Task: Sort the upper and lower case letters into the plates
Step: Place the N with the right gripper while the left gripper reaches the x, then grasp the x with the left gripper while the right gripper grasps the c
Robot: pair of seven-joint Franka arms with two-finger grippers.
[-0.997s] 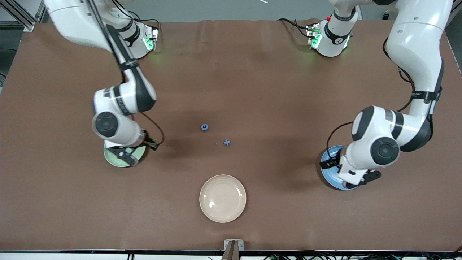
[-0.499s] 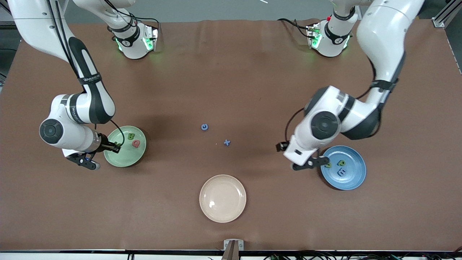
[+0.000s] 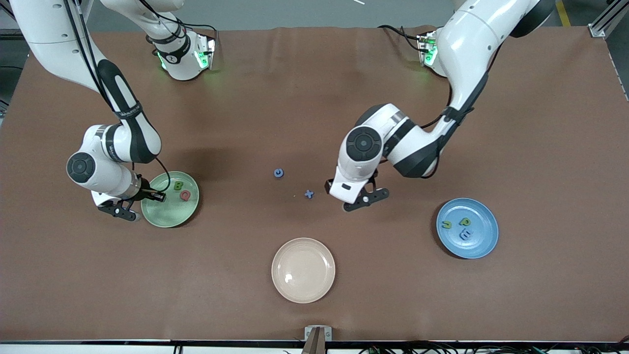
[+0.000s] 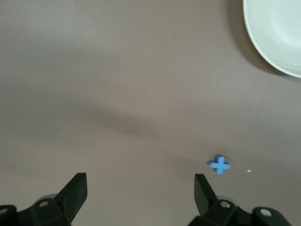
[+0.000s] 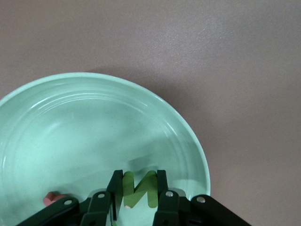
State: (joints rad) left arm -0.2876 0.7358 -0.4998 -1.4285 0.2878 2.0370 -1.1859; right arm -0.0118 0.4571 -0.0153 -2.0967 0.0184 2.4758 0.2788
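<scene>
My right gripper (image 3: pixel 157 196) hangs over the mint green plate (image 3: pixel 167 214), shut on a green letter N (image 5: pixel 138 190) that stands just above the plate's floor (image 5: pixel 70 122). A green letter (image 3: pixel 178 186) and a pink-red letter (image 3: pixel 185 195) lie in that plate. My left gripper (image 3: pixel 366 199) hangs open over bare table, with nothing between its fingers (image 4: pixel 77 188). A blue cross-shaped letter (image 3: pixel 308 194) lies beside it, also seen in the left wrist view (image 4: pixel 219 165). A blue round letter (image 3: pixel 278 173) lies farther from the camera. The blue plate (image 3: pixel 484 246) holds three letters.
A cream-beige plate (image 3: pixel 303 270) sits near the table's front edge, nearer the camera than the two loose blue letters; its rim (image 4: pixel 277 47) shows in the left wrist view. The brown tabletop (image 3: pixel 314 108) lies between the arms' bases.
My left arm has swung from over the blue plate to the middle of the table beside the cross-shaped letter. My right arm came down low over the mint plate, still gripping the green letter.
</scene>
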